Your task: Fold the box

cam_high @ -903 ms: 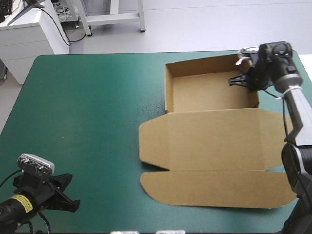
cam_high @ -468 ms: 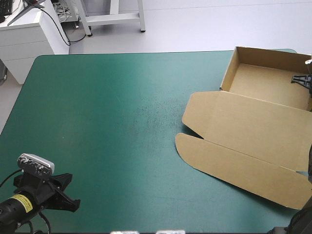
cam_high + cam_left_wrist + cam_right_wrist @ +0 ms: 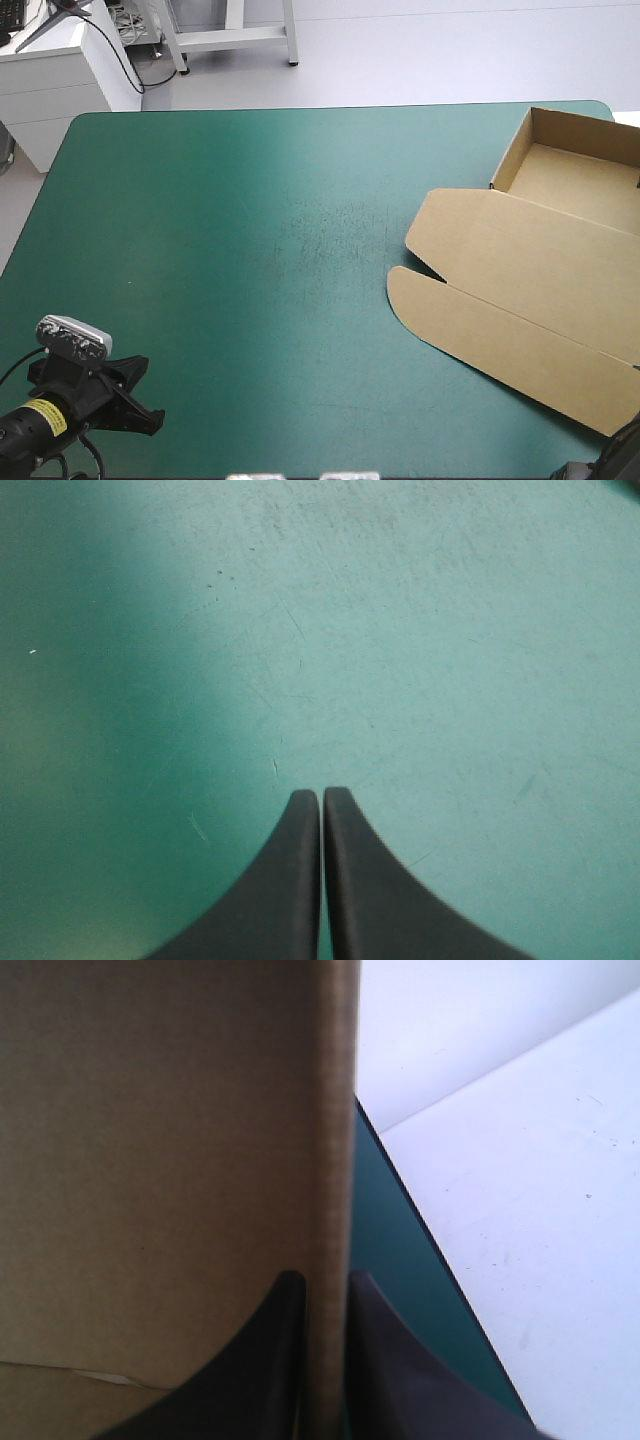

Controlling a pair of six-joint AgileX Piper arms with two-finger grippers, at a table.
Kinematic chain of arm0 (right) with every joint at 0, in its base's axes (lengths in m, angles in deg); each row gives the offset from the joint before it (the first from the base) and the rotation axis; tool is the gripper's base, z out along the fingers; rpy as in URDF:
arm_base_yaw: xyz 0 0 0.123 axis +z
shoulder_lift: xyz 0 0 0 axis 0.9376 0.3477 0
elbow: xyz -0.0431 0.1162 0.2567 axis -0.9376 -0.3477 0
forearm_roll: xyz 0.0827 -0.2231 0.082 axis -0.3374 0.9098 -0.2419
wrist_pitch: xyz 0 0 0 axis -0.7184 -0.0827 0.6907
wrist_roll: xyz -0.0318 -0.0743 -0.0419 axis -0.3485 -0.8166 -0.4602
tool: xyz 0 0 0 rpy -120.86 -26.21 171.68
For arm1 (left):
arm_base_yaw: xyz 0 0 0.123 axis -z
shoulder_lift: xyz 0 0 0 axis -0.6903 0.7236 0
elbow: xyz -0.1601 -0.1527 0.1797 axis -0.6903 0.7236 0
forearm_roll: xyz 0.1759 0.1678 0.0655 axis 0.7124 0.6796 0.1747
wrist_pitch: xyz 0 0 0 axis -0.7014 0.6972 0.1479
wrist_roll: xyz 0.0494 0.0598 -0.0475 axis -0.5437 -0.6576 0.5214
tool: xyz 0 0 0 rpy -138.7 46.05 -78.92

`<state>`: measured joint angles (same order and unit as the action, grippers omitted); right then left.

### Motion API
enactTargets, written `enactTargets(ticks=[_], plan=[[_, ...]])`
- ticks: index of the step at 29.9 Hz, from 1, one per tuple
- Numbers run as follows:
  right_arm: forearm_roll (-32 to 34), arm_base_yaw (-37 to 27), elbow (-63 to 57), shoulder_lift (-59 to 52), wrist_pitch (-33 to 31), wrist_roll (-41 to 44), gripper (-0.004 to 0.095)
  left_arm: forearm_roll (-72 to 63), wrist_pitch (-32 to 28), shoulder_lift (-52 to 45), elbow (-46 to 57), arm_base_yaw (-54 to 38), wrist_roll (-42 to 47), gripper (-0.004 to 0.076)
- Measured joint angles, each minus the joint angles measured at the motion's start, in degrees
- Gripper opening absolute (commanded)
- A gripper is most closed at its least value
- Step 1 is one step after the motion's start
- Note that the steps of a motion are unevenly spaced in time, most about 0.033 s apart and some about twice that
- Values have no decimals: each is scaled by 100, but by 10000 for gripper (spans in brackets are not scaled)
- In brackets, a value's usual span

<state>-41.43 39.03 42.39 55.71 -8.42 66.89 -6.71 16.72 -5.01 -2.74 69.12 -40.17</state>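
Observation:
The brown box [image 3: 540, 270] lies at the table's right side as an open tray with its lid spread flat toward the near edge, turned at an angle and partly past the picture's right edge. In the right wrist view my right gripper [image 3: 322, 1285] is opening on the box, one of its walls [image 3: 335, 1160] between the black fingers. The right gripper itself is out of the high view. At the near left corner, my left gripper [image 3: 135, 395] hovers over the teal-green cover; its fingers [image 3: 322, 802] meet in a point with nothing between them.
The teal-green table [image 3: 250, 250] stretches bare across the left and middle. Its right edge [image 3: 400, 1200] runs just beyond the box's wall, with pale floor past it. White furniture stands beyond the far left corner.
The box has slid and turned toward the table's right edge, carried by the right gripper, which has gone out of the high view. The left arm has not moved.

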Motion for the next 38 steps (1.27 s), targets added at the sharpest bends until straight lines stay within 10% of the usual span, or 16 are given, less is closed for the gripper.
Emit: enactTargets(ticks=[5, 15, 21, 27, 38], plan=[[-191, 0, 5, 37, -117, -79, 846, 0, 5, 0, 0, 0, 0, -8], [-343, 0, 54, -274, -341, -91, 872, -6, 5, 0, 0, 0, 0, -8], [-1415, 0, -3, -1191, -361, -127, 662, -1, 5, 0, 0, 0, 0, -8], [-2290, 579, -434, -2392, -381, -707, 5, -1, 5, 0, 0, 0, 0, -8], [-2392, 2701, -2466, -4186, -79, -1383, 0, -6, -255, -121, 90, 0, 19, -8]])
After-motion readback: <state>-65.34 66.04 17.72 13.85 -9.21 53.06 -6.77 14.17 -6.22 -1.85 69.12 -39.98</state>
